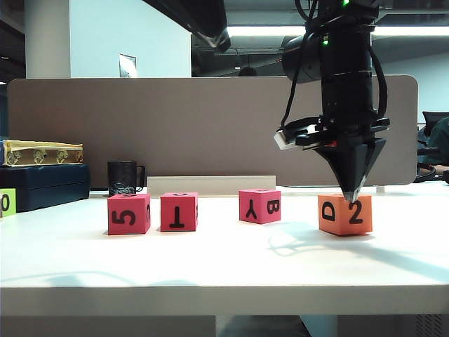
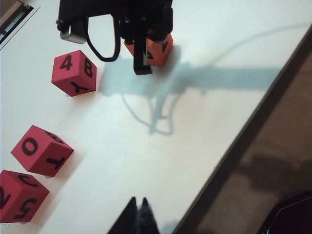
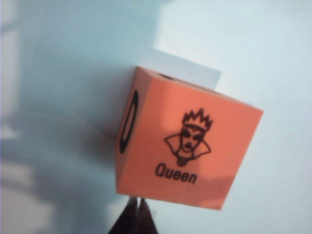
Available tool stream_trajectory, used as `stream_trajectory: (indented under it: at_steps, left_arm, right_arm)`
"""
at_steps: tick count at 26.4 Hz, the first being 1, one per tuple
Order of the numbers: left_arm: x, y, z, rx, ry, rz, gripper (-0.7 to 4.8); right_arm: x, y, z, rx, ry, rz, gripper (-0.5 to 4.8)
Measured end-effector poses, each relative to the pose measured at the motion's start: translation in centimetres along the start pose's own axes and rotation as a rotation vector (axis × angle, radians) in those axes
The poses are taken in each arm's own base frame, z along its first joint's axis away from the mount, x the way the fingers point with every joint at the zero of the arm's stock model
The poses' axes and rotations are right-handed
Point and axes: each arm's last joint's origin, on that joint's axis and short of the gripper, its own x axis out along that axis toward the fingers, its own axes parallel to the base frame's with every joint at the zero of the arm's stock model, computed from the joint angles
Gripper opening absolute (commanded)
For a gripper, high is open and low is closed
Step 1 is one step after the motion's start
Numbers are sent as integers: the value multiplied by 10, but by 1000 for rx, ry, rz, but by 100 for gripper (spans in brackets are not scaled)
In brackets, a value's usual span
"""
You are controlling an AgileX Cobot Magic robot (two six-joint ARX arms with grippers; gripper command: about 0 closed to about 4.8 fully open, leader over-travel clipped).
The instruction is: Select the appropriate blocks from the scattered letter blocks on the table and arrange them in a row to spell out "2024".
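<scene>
Exterior view shows the right gripper (image 1: 354, 191) pointing straight down with its fingers pressed together into a single point, the tip touching the top edge of the orange block (image 1: 344, 214) at the right end of the bench (image 1: 224, 274). Nothing is held; closed fingers on a cube's top suggest a push or a tip-over rather than a pick (the face toward the camera already reads 2, with D beside it).

Right wrist view looks down on that same orange block (image 3: 187, 141), its upper face printed with a queen's head and the word Queen, the dark fingertips (image 3: 138, 214) meeting at its near edge.

Three pink-red blocks sit in a loose row to the left, the first two close together and the third farther off: one showing 5 (image 1: 128, 213), one showing T (image 1: 179, 211), and one showing Y and B (image 1: 259, 206). From the left wrist view the Y-B block (image 2: 74, 73) carries a 4 on top and the T block (image 2: 42, 150) an O on top, so the wanted characters are mostly not yet facing front.

Left gripper (image 2: 138, 217) hangs above the bench's front edge, fingers shut and empty, clear of the row; it seems parked so the right arm has room.

A black mug (image 1: 123, 177) stands behind the row, near the partition.
</scene>
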Motion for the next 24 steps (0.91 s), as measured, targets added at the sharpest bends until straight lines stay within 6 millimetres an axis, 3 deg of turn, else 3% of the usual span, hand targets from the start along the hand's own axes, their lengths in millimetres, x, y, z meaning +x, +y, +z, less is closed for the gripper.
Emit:
stream_trajectory:
  at_steps: [24]
  left_arm:
    - [0,0,-1,5,9,-1,-6]
  right_arm:
    - [-3,-15,28,32,-280,-157,-8]
